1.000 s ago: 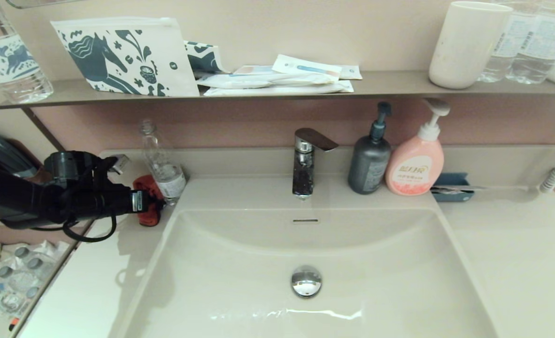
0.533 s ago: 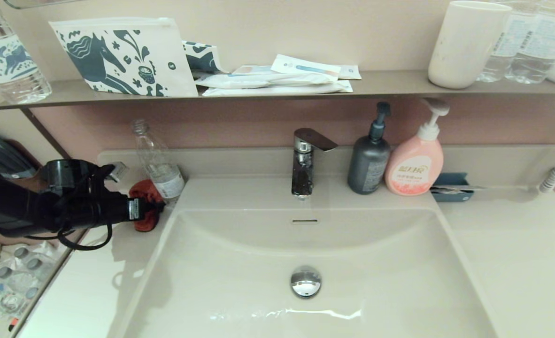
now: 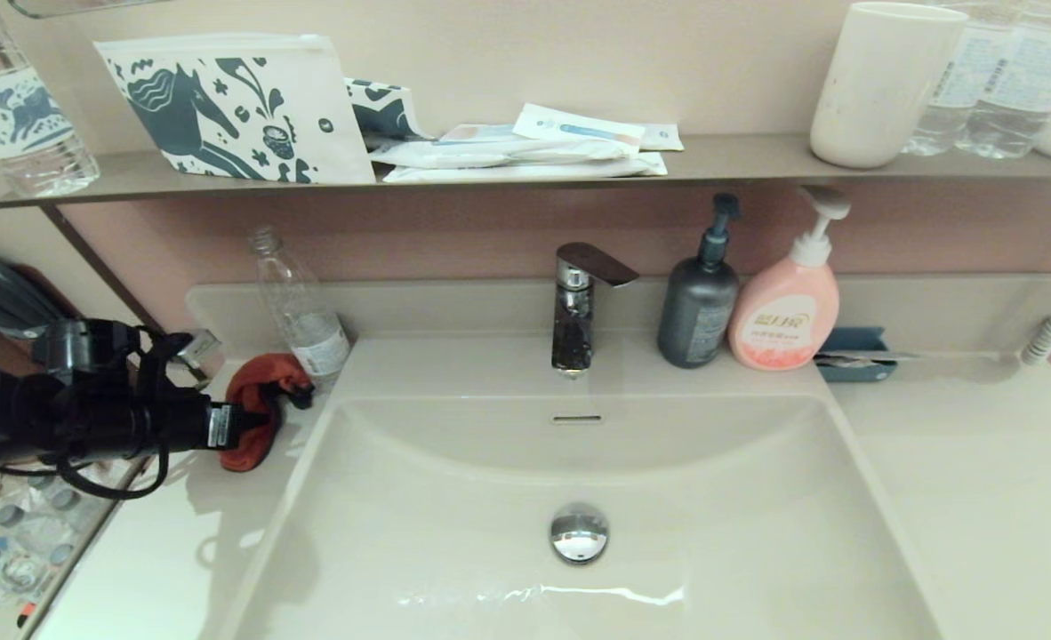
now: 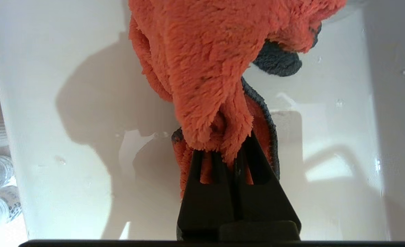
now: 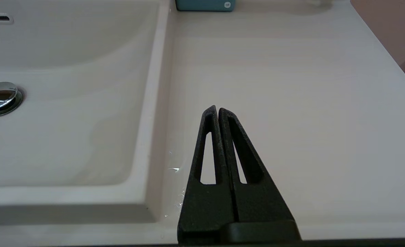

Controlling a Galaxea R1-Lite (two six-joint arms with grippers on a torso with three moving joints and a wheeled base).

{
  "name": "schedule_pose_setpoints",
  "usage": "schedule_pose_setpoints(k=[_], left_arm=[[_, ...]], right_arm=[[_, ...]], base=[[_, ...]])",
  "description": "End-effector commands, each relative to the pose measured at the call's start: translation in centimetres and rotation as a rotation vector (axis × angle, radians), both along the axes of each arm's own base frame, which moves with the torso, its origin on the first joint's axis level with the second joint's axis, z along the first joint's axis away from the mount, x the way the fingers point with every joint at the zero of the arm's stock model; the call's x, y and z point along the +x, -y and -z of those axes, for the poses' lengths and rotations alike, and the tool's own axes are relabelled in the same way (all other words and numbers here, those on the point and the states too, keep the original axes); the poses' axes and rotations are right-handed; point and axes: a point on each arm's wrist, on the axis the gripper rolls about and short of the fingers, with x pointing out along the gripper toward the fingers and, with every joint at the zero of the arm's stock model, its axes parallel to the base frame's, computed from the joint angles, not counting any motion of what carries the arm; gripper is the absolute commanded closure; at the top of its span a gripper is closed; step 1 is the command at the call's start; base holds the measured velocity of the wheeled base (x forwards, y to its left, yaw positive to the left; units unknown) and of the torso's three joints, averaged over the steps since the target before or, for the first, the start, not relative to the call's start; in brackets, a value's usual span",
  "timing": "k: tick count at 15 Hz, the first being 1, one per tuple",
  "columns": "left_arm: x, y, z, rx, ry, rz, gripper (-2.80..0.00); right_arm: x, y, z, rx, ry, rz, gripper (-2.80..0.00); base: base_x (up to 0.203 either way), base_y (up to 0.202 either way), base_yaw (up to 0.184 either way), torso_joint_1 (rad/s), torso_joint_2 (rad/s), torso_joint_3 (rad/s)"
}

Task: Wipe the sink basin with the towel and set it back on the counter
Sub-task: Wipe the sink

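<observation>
The orange-red towel [image 3: 257, 402] with its dark grey edge is on the counter [image 3: 179, 551] to the left of the sink basin [image 3: 454, 533]. My left gripper [image 3: 245, 420] is shut on its near fold. In the left wrist view the towel [image 4: 206, 51] bunches out from the pinched jaws of the left gripper [image 4: 223, 151] over the glossy counter [image 4: 69, 103]. The basin's chrome drain plug [image 3: 579, 532] and slot overflow [image 3: 577, 418] are bare. My right gripper [image 5: 218, 109] is shut with nothing in it. It hovers over the counter [image 5: 291, 103] to the right of the basin [image 5: 69, 130], out of the head view.
A clear plastic bottle [image 3: 299, 307] stands just behind the towel. The faucet [image 3: 579, 302], a grey pump bottle [image 3: 699, 302], a pink soap bottle [image 3: 788, 307] and a blue tray [image 3: 854, 356] line the back ledge. The wall shelf [image 3: 739, 160] overhangs them.
My left arm has pulled back to the left and towards the front edge. It has dragged the towel away from the plastic bottle. The towel is now stretched out longer.
</observation>
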Motion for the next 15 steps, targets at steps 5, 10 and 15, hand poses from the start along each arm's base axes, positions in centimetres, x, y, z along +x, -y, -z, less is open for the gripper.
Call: schedule_pose_setpoints(k=[5, 10, 15], left_arm=[[3.6, -1.5, 0.2, 0.02, 0.092, -0.02, 0.0], [6.3, -2.7, 0.8, 0.02, 0.124, -0.035, 0.0], [5.0, -2.7, 1.1, 0.013, 0.088, -0.047, 0.0]], right_arm=[[0.0, 0.0, 0.0, 0.0, -0.002, 0.0, 0.0], [0.0, 0.0, 0.0, 0.0, -0.001, 0.0, 0.0], [0.0, 0.0, 0.0, 0.0, -0.002, 0.0, 0.0]], base=[[0.0, 0.0, 0.0, 0.0, 0.0, 0.0], [0.0, 0.0, 0.0, 0.0, 0.0, 0.0], [0.0, 0.0, 0.0, 0.0, 0.0, 0.0]])
